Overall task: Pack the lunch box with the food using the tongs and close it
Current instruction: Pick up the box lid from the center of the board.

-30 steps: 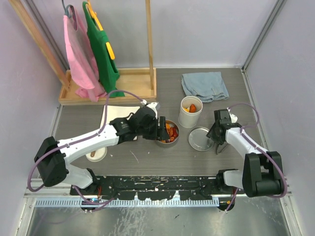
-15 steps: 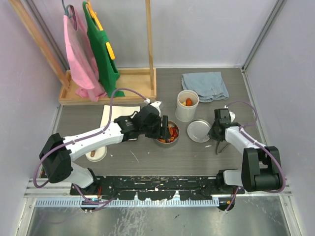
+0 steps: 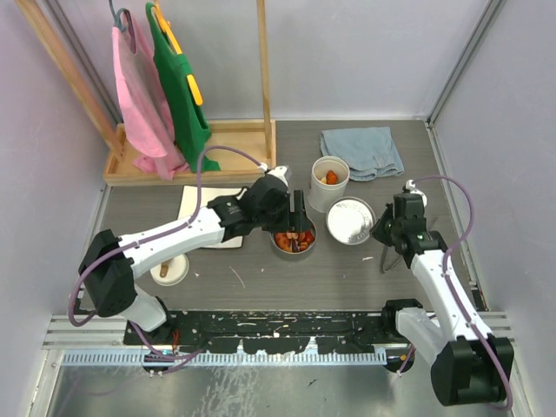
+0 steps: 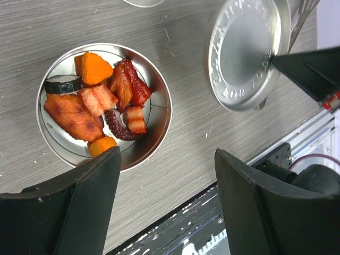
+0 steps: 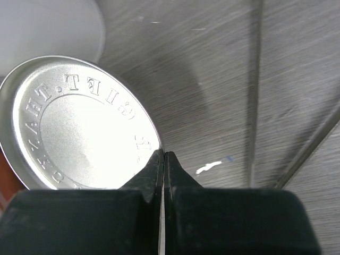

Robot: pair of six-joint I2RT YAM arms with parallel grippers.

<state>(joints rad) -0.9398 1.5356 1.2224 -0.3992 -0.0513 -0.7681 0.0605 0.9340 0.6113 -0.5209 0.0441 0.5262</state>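
Pinching embossed steel lid [image 5: 79, 122] rim, R fingers [image 5: 152, 174] clamped, L fingers [image 4: 79, 210] apart over tin [image 4: 155, 114] w/ food [image 4: 101, 98]

Orange, red and brown food [image 4: 98, 98]; silvery embossed lid [image 4: 241, 56].

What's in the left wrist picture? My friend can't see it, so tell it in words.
A round steel tin sits on a grey table, holding food: orange, red and brown pieces. To its right, the right gripper pinches the rim of a steel lid, and the open black fingers of the left gripper frame the bottom.
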